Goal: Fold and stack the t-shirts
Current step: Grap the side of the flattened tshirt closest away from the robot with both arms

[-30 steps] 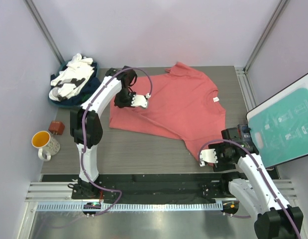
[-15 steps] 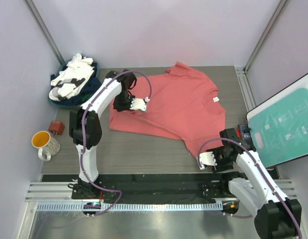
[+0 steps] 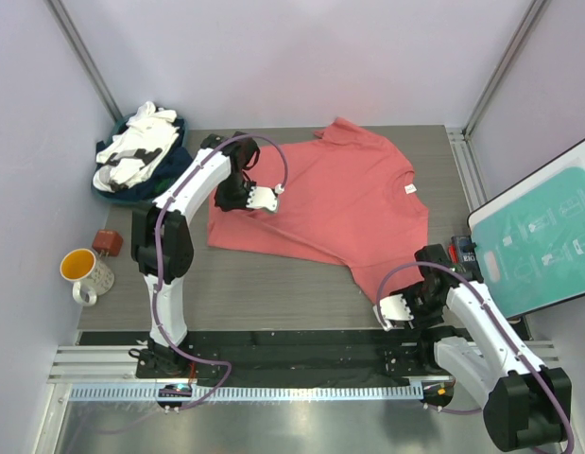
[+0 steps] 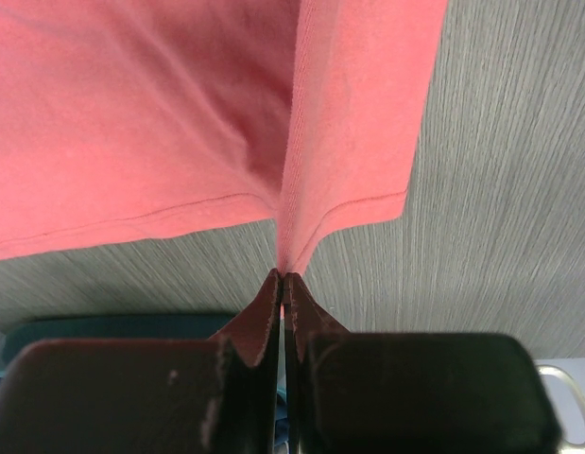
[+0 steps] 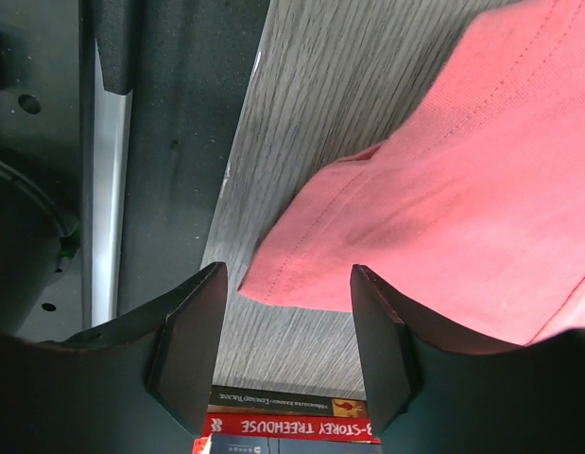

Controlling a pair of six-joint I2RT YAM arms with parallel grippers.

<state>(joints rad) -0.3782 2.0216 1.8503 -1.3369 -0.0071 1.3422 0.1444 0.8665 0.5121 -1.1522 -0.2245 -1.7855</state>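
Coral-red t-shirt point(image 3: 349, 189), 1 spread (1 heap point(image 3: 136, 151) far-left), left jaws pinching its edge, right jaws apart

Bright, even, soft light falls on my table point(image 3: 273, 274) from above, with only faint shadows and a dull sheen on the near metal strip point(image 3: 301, 430). In my wrist views my own fingers point(image 4: 112, 397) loom dark and blurry; the red shirt point(image 4: 131, 123) shows sharp.

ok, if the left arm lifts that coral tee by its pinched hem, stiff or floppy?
Likely floppy: the coral-red t-shirt tents into a soft ridge where the left fingers pinch it. Probably light: thin knit, lying flat. Unheld cloth should sag and drag on the table.
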